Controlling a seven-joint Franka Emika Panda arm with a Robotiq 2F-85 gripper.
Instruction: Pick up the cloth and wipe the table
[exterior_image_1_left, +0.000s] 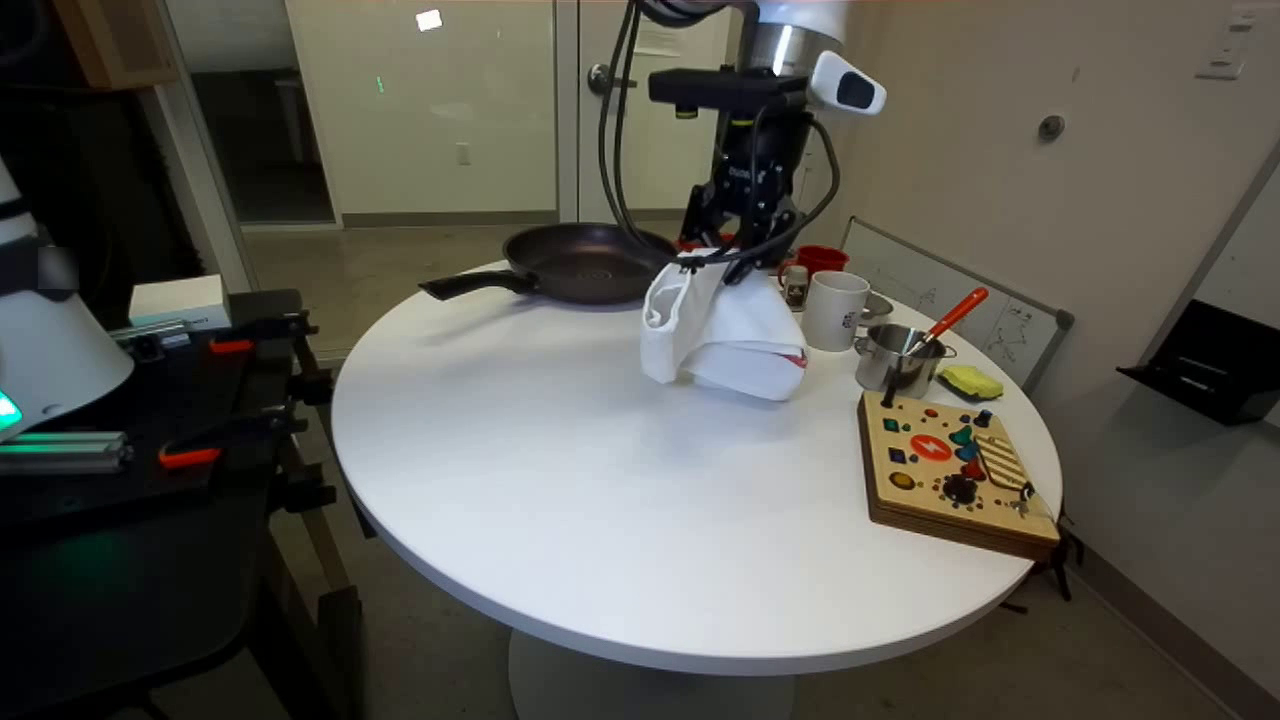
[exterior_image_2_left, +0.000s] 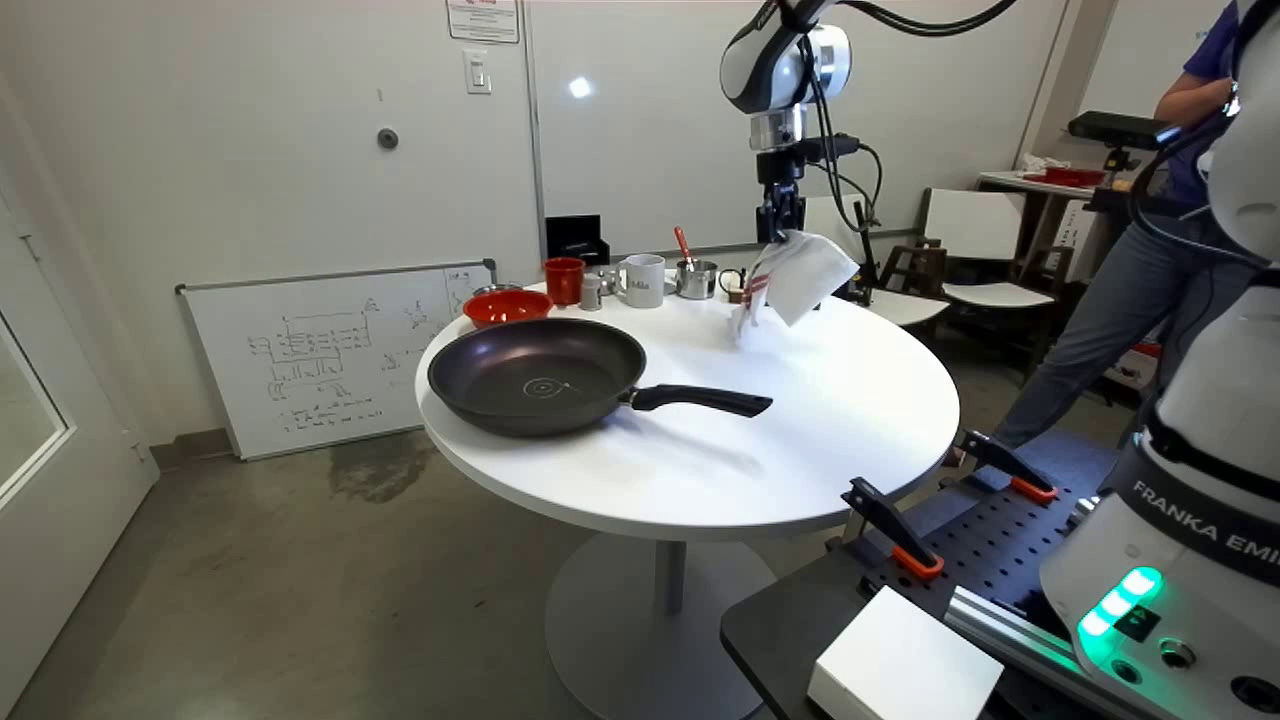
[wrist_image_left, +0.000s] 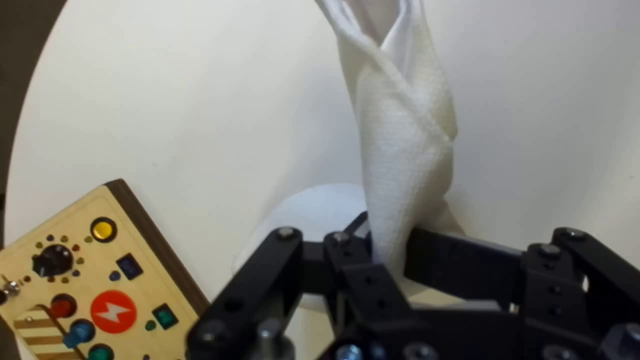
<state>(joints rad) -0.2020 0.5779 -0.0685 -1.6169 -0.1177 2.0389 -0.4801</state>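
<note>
In the wrist view, a white soft-fabric cloth (wrist_image_left: 400, 145) is pinched by a black two-fingered gripper (wrist_image_left: 389, 245); it is judged light, limp, best held by folds. In an exterior view, it is held, folded, over a round, smooth white table (exterior_image_1_left: 560, 480); in an exterior view, reddish stripes (exterior_image_2_left: 757, 292) are shown.

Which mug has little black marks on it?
The white mug: dark marks show on its side. The red mug shows no marks in either exterior view.
</note>
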